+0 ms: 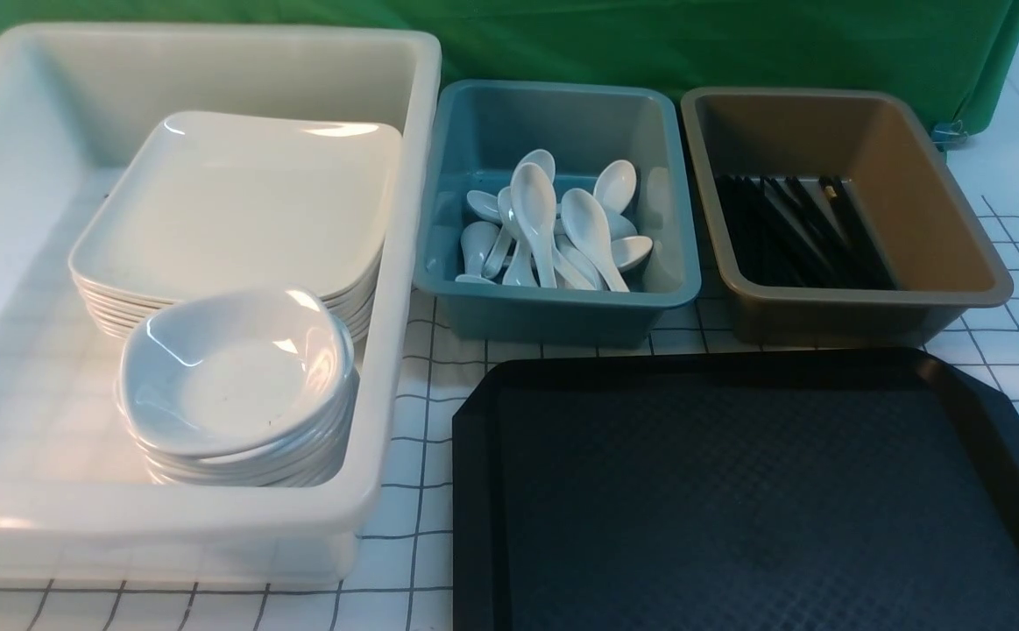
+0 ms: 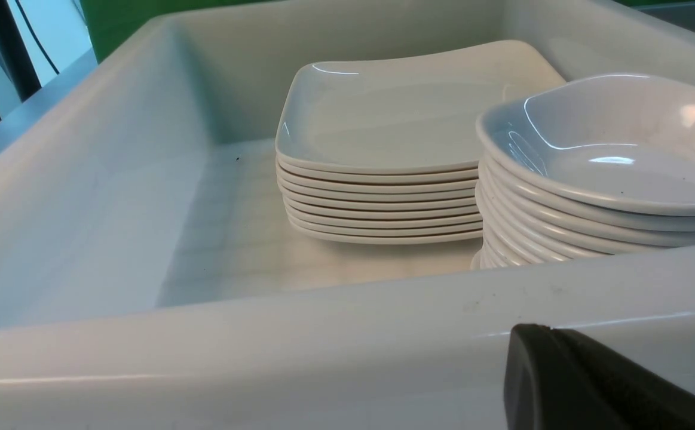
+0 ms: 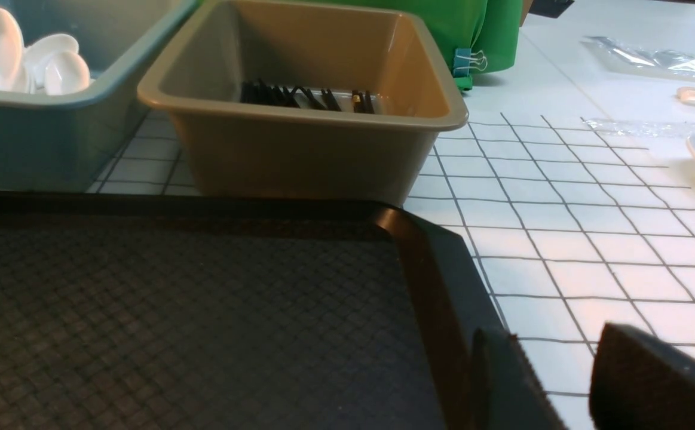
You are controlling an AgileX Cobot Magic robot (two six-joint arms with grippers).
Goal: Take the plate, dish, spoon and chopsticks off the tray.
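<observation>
Your tray [image 1: 763, 491] lies bare on the counter, its glossy, slippery plates [image 1: 237, 206] stacked in the white bin [image 1: 404, 263]; left tool [image 2: 592, 382] clenched empty, right tool [image 3: 562, 382] parted, empty.

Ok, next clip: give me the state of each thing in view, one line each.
tray: bare, nothing on it.
white tub: holds both stacks.
plates: stacked.
dishes: stacked beside the plates.
teal bin: holds a pile of spoons.
brown bin: holds chopsticks.
left gripper: jaws shut, empty.
right gripper: jaws apart, empty.
</observation>
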